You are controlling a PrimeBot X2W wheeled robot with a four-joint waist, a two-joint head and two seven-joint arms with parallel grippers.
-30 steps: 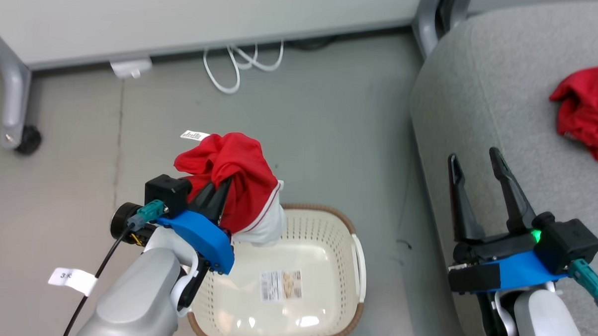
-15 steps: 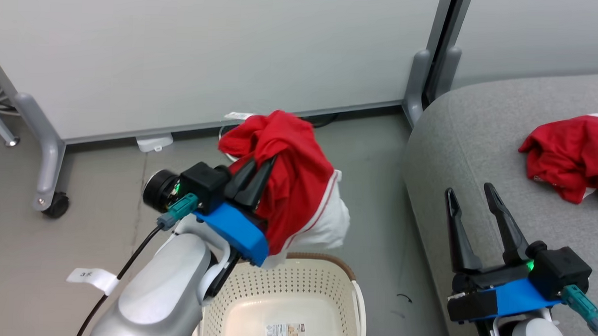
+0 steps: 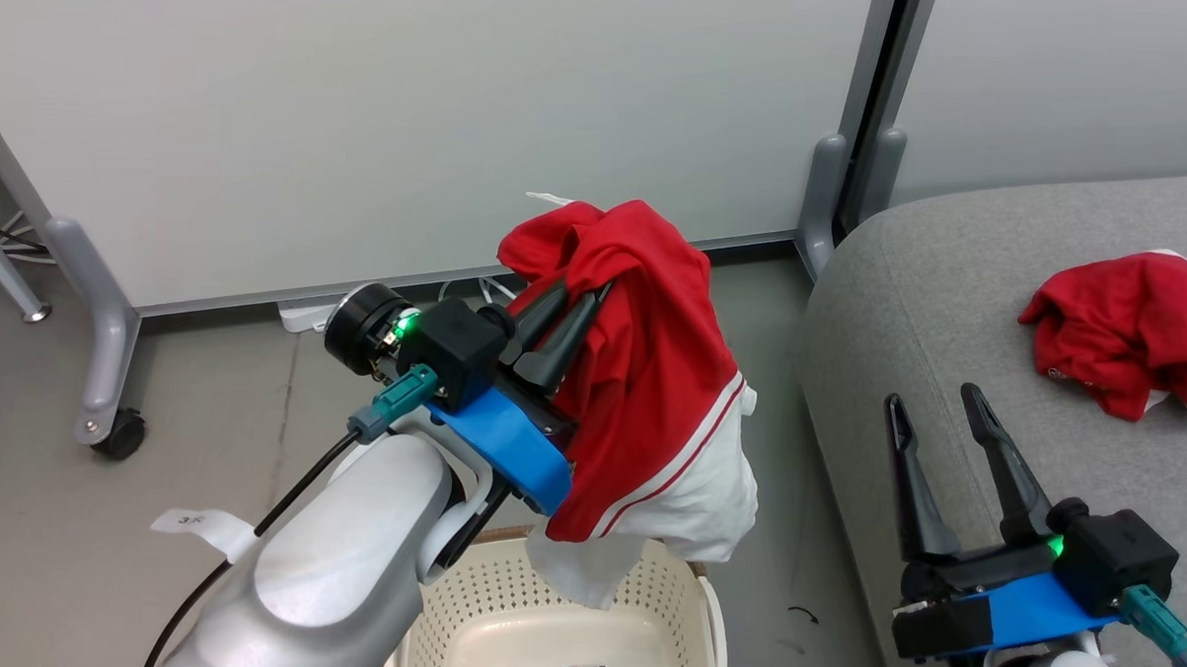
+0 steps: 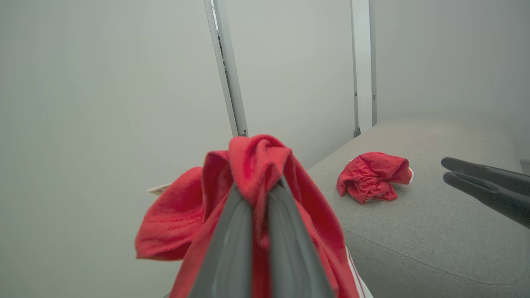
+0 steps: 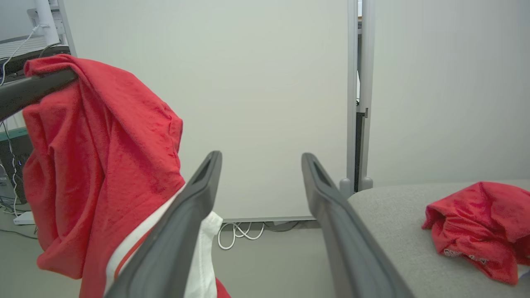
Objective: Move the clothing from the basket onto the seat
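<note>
My left gripper point(image 3: 583, 290) is shut on a piece of the clothing, a red garment with a white panel and thin white stripes point(image 3: 651, 395). The garment hangs in the air above the cream basket point(image 3: 687, 613), its white hem dangling over the rim. In the left wrist view the fabric point(image 4: 256, 161) bunches over my closed fingers. The grey seat point(image 3: 951, 287) lies to the right with another crumpled red garment point(image 3: 1127, 323) on it. My right gripper point(image 3: 932, 398) stands open over the seat's near edge, nothing between its fingers point(image 5: 198, 194).
White partition panels stand behind, with a grey post point(image 3: 863, 116) at the seat's corner and a leg on a caster point(image 3: 121, 434) at the left. White cables point(image 5: 236, 234) lie on the floor by the wall. A label sticks to the basket's bottom.
The head camera has tilted up. My left gripper has lifted the red garment higher above the basket. The right gripper has stayed open.
</note>
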